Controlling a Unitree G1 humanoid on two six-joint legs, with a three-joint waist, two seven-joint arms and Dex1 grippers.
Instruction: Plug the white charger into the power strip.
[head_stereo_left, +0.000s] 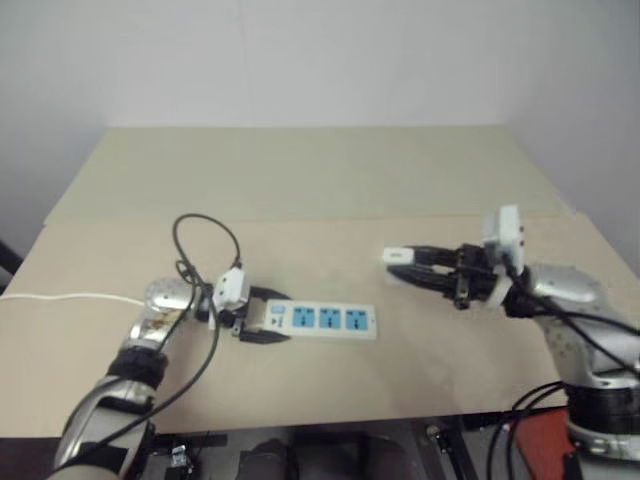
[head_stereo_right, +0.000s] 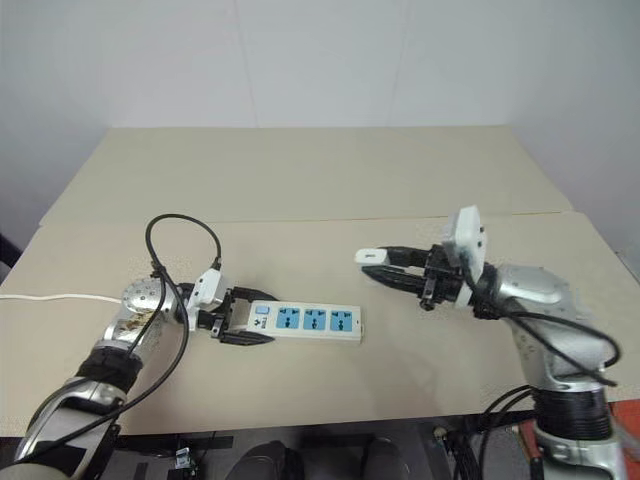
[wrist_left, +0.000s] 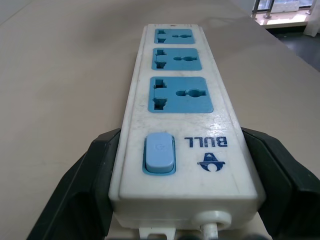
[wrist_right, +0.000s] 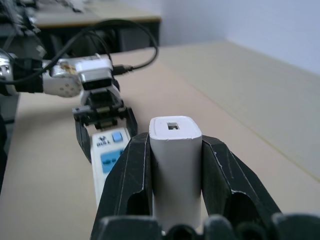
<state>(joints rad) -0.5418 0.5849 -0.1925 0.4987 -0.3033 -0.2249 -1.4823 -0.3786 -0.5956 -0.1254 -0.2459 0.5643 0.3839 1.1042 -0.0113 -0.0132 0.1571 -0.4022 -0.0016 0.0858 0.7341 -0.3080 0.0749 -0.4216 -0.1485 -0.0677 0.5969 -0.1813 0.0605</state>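
Cord (head_stereo_left: 60, 297) first: thin white lead runs in from the left edge of the table (head_stereo_left: 330, 170) toward the power strip's switch end. Slack, not in anyone's way.

Left gripper (head_stereo_left: 262, 322) sits at the near-left, fingers spread wide around the switch end of the power strip (head_stereo_left: 322, 320), one black finger along each long side. Left wrist view shows both fingers (wrist_left: 82, 192) flanking the strip body; whether they actually press the sides or just bracket it I can't tell. Either way my read is it's there as a brace, so the strip won't slide or twist when something gets pushed into it.

Power strip lies flat on the table, long axis running left-right, switch end left, three blue sockets (wrist_left: 181, 94) facing up, all empty.

Right of that there's a bare gap of table, then the right gripper (head_stereo_left: 405, 262), held up off the surface and pointing left toward the strip. Fingers are clamped on the white charger (wrist_right: 175, 165), one finger on each side. Charger sticks out past the fingertips; the end facing the wrist camera has a small rectangular port, so the prongs are presumably elsewhere. Can't see them in any view.

Charger is well apart from the sockets, up and to the right of the strip. Not yet plugged. Judgement: transport stage, alignment not begun. The gripper points level now; it'll probably need to reorient so the prongs face down over a socket.
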